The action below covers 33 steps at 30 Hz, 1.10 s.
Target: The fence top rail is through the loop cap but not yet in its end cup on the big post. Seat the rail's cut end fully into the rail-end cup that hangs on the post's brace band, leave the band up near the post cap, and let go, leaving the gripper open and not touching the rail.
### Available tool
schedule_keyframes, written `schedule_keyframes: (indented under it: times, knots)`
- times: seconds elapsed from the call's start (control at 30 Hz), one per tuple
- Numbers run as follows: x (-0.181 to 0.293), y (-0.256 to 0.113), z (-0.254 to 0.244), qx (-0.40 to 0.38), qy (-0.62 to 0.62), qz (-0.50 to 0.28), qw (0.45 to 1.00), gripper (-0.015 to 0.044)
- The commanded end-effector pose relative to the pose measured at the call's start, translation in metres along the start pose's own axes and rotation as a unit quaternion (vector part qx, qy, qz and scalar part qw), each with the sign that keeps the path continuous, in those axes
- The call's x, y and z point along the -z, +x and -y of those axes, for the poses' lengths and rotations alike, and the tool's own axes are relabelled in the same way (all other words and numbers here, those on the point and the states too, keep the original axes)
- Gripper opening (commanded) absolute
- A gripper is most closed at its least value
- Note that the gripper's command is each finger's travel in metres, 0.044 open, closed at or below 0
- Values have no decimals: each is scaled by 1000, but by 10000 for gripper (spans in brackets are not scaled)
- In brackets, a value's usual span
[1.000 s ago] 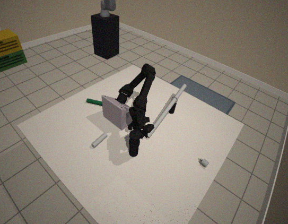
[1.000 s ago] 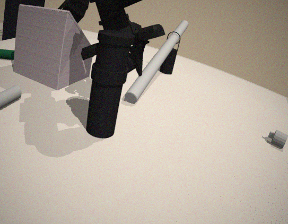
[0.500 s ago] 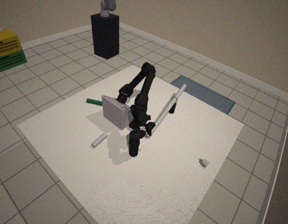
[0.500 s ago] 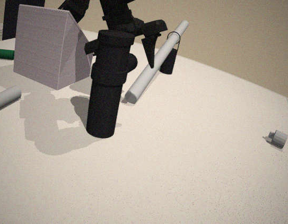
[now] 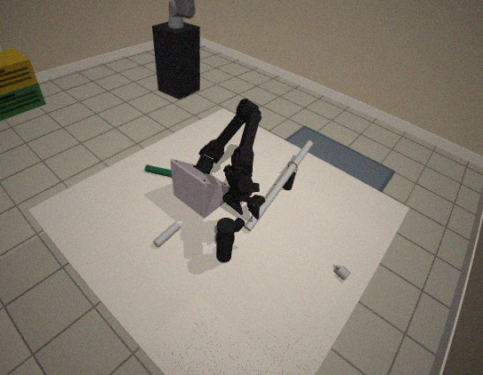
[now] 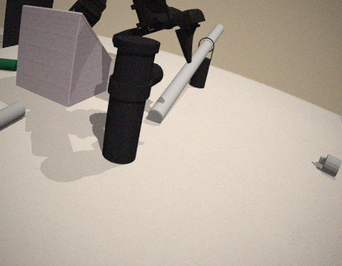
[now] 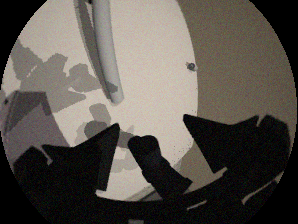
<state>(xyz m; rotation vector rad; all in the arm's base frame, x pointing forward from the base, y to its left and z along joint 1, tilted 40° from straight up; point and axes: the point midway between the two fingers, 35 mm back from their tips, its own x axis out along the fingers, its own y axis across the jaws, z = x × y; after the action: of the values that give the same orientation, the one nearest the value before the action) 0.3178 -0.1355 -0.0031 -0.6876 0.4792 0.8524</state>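
The grey rail (image 5: 276, 188) (image 6: 174, 89) (image 7: 106, 50) slants through the wire loop (image 6: 206, 38) on the short black post (image 5: 289, 182) (image 6: 201, 74). Its near end is low beside the big black post (image 5: 224, 246) (image 6: 123, 129) (image 7: 162, 172), outside the dark end cup (image 5: 239, 224) (image 6: 158, 74). The band (image 6: 129, 89) sits a little below the post cap (image 6: 136, 43). My gripper (image 5: 249, 214) (image 7: 151, 122) is open with nothing between its fingers. One finger overlaps the rail in the top and exterior views; contact cannot be told. The other is partly hidden by the post in the exterior view.
A pale purple wedge block (image 5: 189, 191) (image 6: 47, 53) stands left of the big post. A green rod (image 5: 157, 171) (image 6: 4, 64) lies behind it. A short grey tube (image 5: 166, 235) (image 6: 7, 116) lies at the left, a small grey fitting (image 5: 342, 272) (image 6: 332, 165) at the right.
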Motion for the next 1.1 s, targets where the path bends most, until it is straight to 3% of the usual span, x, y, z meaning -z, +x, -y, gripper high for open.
schedule_keyframes:
  times: [0.0,0.27,0.53,1.07]
  knots:
    - [-25,-20,13,5,145,1,989,440]
    - [-86,-63,19,0,501,5,866,440]
    - [-115,-83,15,-3,644,6,765,440]
    - [-116,-83,15,-5,642,4,767,440]
